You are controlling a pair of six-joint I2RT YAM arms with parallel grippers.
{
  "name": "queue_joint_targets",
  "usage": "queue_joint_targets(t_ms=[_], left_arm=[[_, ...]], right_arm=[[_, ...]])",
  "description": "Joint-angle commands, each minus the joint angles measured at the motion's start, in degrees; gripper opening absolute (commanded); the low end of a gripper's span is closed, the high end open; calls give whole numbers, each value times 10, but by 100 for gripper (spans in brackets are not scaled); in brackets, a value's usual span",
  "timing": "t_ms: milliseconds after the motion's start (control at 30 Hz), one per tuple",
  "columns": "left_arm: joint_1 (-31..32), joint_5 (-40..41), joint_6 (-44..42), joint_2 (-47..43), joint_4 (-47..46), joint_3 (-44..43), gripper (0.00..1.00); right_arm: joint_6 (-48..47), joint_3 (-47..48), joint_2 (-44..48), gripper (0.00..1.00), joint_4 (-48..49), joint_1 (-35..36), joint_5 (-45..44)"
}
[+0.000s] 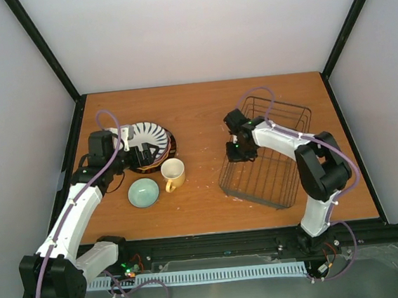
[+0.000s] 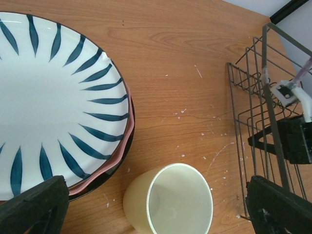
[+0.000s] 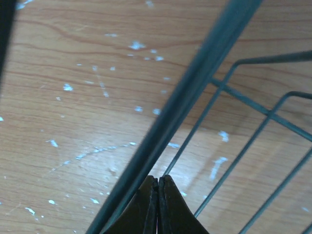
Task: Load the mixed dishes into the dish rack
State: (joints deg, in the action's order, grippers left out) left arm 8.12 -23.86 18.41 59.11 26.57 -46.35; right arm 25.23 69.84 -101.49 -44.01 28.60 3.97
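Observation:
A white plate with dark radial stripes [image 2: 48,97] tops a stack on a pink plate [image 2: 126,139] and a dark-rimmed plate [image 2: 105,180] at the table's left [image 1: 152,136]. A pale yellow mug [image 1: 174,172] stands upright in front of the stack, next to a pale green bowl [image 1: 143,193]. My left gripper [image 2: 156,195] hangs open above the stack, just behind the mug. The wire dish rack [image 1: 259,198] sits at the right with nothing in it. My right gripper [image 3: 157,181] is shut at the rack's left rim [image 3: 195,83], with nothing seen between the fingers.
White specks are scattered over the wooden table [image 1: 196,121] between mug and rack. Black frame posts [image 1: 45,47] and pale walls close in the sides and back. The right arm [image 1: 313,166] reaches across the rack's near right part.

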Motion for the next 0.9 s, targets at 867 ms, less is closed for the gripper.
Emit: queue_joint_targets(t_ms=[867], left_arm=[[-5,-9,-10,-8,-15,-26,100]], right_arm=[[4,69,121,26,-101,-36,-210]])
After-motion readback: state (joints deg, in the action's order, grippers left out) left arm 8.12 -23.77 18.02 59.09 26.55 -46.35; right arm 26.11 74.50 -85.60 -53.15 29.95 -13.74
